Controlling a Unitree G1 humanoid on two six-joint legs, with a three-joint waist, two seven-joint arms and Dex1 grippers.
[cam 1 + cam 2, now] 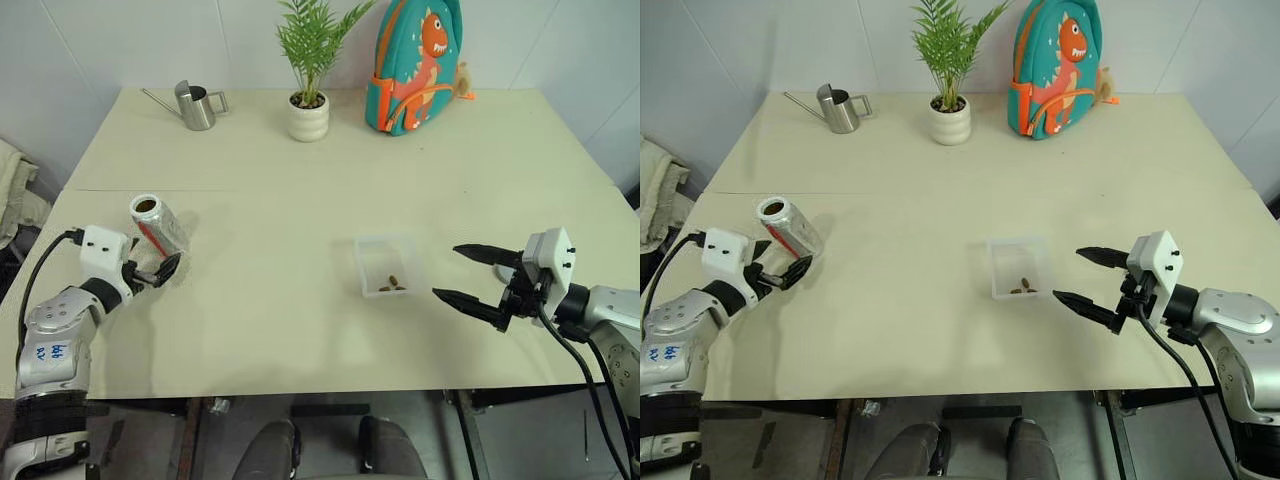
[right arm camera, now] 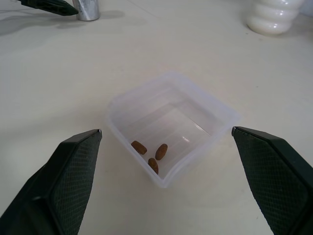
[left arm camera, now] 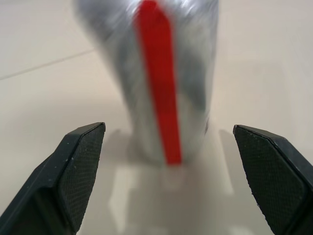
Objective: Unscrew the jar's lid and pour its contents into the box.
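- Left gripper [image 1: 157,272] at the table's left edge, jaws spread wide, gripping nothing; in the left wrist view both fingers [image 3: 78,166] stand clear of the jar on either side.
- Jar [image 1: 158,224] stands on the table [image 1: 300,330] just past the left fingertips, lidless, mouth open; it appears to lean a little. Red stripe faces the gripper.
- Right gripper [image 1: 476,277] low over the table's right side, jaws fully apart, empty, pointing toward the box.
- Box [image 1: 389,265] sits near the table's middle, just beside the right fingertips, not touched.
- Contents [image 2: 150,152]: three small brown pellets lying in the box, bunched at the end nearer the right gripper.
- Far edge of table: steel watering can [image 1: 196,105] at left, potted plant [image 1: 310,70] in a white ribbed pot at centre, teal dinosaur backpack [image 1: 416,62] against the wall.
- Lid: cannot locate.
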